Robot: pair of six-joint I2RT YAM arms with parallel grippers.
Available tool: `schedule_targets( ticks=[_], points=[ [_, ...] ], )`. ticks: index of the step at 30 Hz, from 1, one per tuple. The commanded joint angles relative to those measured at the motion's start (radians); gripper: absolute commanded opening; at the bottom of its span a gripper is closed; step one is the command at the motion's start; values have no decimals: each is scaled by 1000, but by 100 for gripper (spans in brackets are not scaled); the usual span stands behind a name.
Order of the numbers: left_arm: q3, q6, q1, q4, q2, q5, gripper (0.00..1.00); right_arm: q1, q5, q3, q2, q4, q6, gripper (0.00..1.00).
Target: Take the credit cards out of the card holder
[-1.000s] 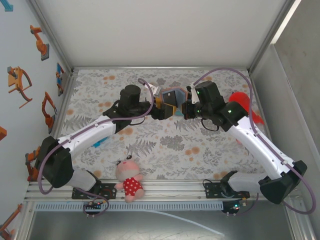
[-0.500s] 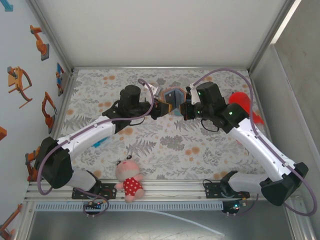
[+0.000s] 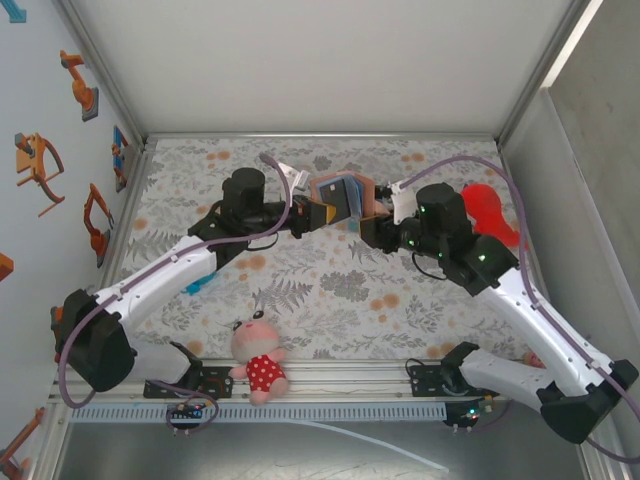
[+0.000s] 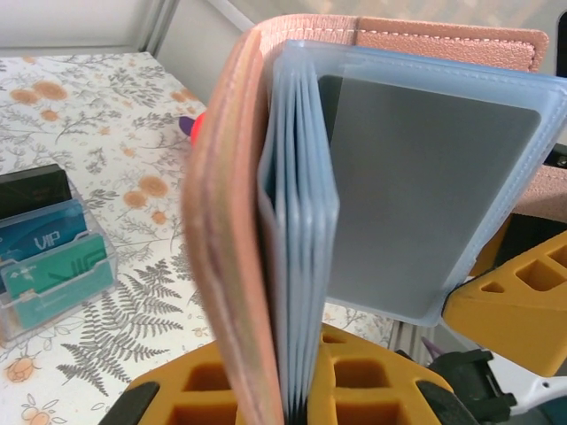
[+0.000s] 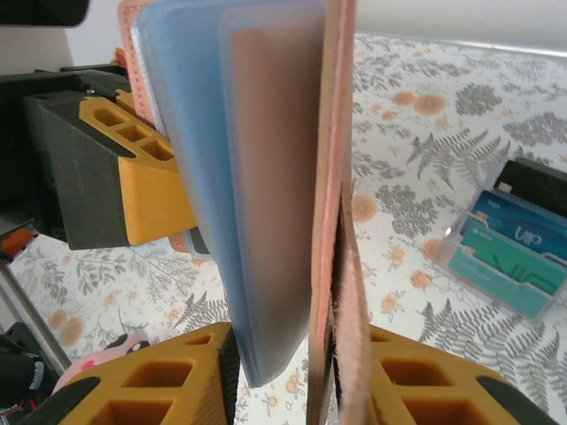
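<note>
Card holder (image 3: 345, 193): pinkish-tan, open like a book, held up off the flowered table (image 3: 330, 290) between the two grippers, toward the far middle.
Left gripper (image 3: 316, 213): clamped tight on the card holder's lower edge.
Right gripper (image 3: 374, 212): fingers partly apart, with the opposite cover standing between them; whether it grips cannot be told.
From above: a plush toy (image 3: 258, 358) in a red spotted dress lies at the near edge, and a red object (image 3: 485, 210) sits beside the right arm.
Left wrist close-up: the Left gripper (image 4: 292, 390) pinches one cover (image 4: 221, 248) and a stack of blue-grey plastic sleeves (image 4: 301, 239). One sleeve (image 4: 425, 186) is fanned out, a grey card inside. A clear box of teal and black cards (image 4: 53, 266) stands on the table behind.
Right wrist close-up: the Right gripper (image 5: 301, 372) straddles the other cover (image 5: 337, 177), with a blue sleeve (image 5: 257, 177) just beside it. The same card box (image 5: 509, 252) is at right.
Change from a second ago: the left jaws have snapped closed, the right jaws have loosened, the grippers have risen a little, and the holder is spread wider.
</note>
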Motion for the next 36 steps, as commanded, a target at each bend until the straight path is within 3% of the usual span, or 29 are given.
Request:
schedule_targets(
  ticks=[1, 8, 16, 26, 27, 28, 36],
  points=[
    [-8, -18, 6, 14, -46, 71, 0, 0, -58, -30, -35, 102, -31, 34],
    [-15, -19, 12, 13, -55, 109, 0, -5, -133, -57, -61, 162, -41, 39],
    [-18, -41, 17, 44, -52, 146, 0, -14, -125, -63, -53, 171, -33, 44],
    [-14, -58, 17, 44, -53, 146, 0, -19, -120, -49, -11, 165, -43, 78],
    [-14, -61, 19, 43, -53, 146, 0, -19, -121, -47, -6, 162, -46, 94],
    [-13, -63, 18, 41, -53, 146, 0, -19, -122, -44, 0, 157, -51, 99],
    [-8, -75, 18, 46, -41, 145, 0, -19, -77, -18, 53, 112, -79, 99]
  ],
)
